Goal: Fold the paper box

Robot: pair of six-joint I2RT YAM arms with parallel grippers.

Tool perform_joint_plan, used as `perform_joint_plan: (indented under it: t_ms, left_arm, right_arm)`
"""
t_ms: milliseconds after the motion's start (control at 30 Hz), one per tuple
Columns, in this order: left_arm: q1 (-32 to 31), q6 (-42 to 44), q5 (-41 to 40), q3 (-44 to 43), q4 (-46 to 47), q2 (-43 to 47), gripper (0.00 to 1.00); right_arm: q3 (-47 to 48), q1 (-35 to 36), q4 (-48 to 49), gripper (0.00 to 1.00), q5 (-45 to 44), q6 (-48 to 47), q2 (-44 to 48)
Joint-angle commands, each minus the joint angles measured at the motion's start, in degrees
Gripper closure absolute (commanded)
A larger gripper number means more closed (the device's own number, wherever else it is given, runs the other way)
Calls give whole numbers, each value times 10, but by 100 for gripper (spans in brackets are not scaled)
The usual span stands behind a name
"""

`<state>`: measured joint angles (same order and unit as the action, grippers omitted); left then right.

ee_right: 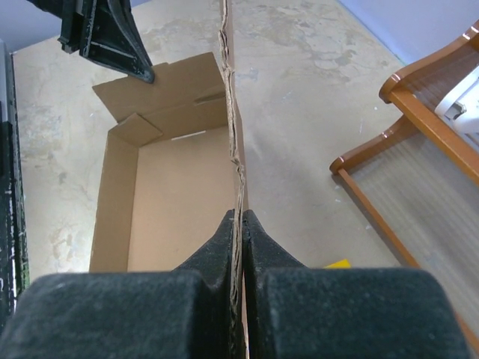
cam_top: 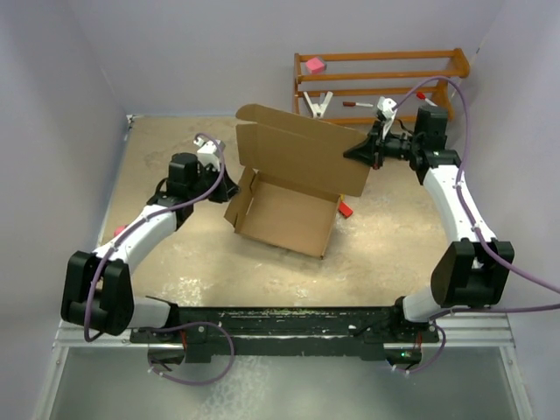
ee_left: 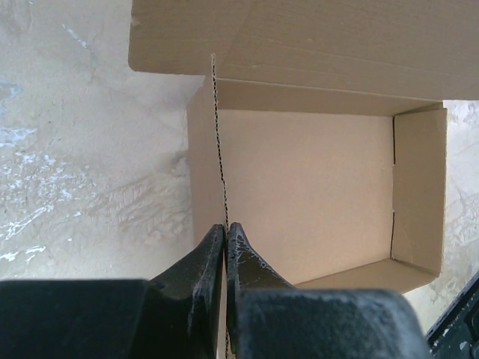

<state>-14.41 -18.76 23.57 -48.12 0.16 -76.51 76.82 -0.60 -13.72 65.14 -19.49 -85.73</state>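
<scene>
The paper box [cam_top: 284, 214] is brown corrugated cardboard and stands mid-table as a shallow tray, with its large lid panel [cam_top: 306, 149] raised at the back. My left gripper [cam_top: 229, 188] is shut on the tray's left wall. In the left wrist view the fingertips [ee_left: 226, 228] pinch that wall's thin edge, with the box's inside [ee_left: 307, 187] beyond. My right gripper [cam_top: 357, 150] is shut on the lid's right edge. The right wrist view shows the jaws [ee_right: 241, 217] clamping the cardboard edge-on, with the tray [ee_right: 179, 202] to the left of it.
A wooden rack [cam_top: 376, 74] stands at the back right with a pink block [cam_top: 315, 64] and white clamps [cam_top: 319, 105] on it. A small red piece [cam_top: 346, 210] lies by the box's right side. A yellow piece [ee_right: 340, 263] shows on the table.
</scene>
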Motion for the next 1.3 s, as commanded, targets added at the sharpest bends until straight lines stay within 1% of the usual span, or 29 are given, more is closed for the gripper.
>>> perform_joint_plan:
  t_ms: [0, 67, 200, 267, 333, 400, 467, 533, 600, 767, 867, 933, 1033, 1100, 1167, 1267]
  left_arm:
    - [-7, 10, 34, -38, 2, -16, 92]
    - [-7, 8, 39, -42, -4, -25, 90]
    - [-4, 0, 41, -49, -24, -42, 80]
    - [1, -8, 50, -52, -28, -50, 76]
    - [13, -25, 76, -48, -18, -59, 72]
    - [24, -40, 100, -45, -7, -67, 65]
    - [32, -44, 101, -45, -10, -74, 58]
    - [40, -50, 101, -43, -7, -76, 54]
    - [54, -67, 112, -36, 17, -72, 50]
    - [109, -127, 145, -7, 86, -47, 49]
    - [156, -143, 134, -1, 94, -20, 48]
    - [186, -144, 106, 3, 87, -1, 48]
    - [202, -111, 11, 0, 45, 8, 53]
    - [204, -102, -24, 0, 29, -7, 62]
    - [204, -101, -27, 7, 38, -31, 65]
    - [203, -97, -13, 9, 46, -79, 67]
  right_arm:
    - [-13, 5, 38, 100, -2, 16, 15]
    - [-16, 5, 31, 100, -7, 4, 10]
    - [-9, 5, 5, 100, -16, -17, -4]
    - [-6, 5, -3, 100, -20, -26, -8]
    - [-6, 5, -4, 100, -21, -29, -9]
    - [-6, 5, -5, 100, -22, -30, -10]
    - [-5, 5, -7, 100, -22, -32, -11]
    - [-5, 5, -7, 100, -21, -33, -12]
    - [-4, 5, -10, 100, -21, -36, -14]
    - [2, 5, -23, 100, -22, -47, -19]
    - [2, 5, -24, 100, -22, -47, -20]
    - [4, 5, -27, 100, -20, -50, -23]
    - [7, 5, -34, 100, -18, -55, -26]
    - [8, 5, -36, 100, -15, -56, -26]
    - [9, 5, -38, 100, -6, -59, -24]
    - [12, 5, -45, 100, 13, -70, -18]
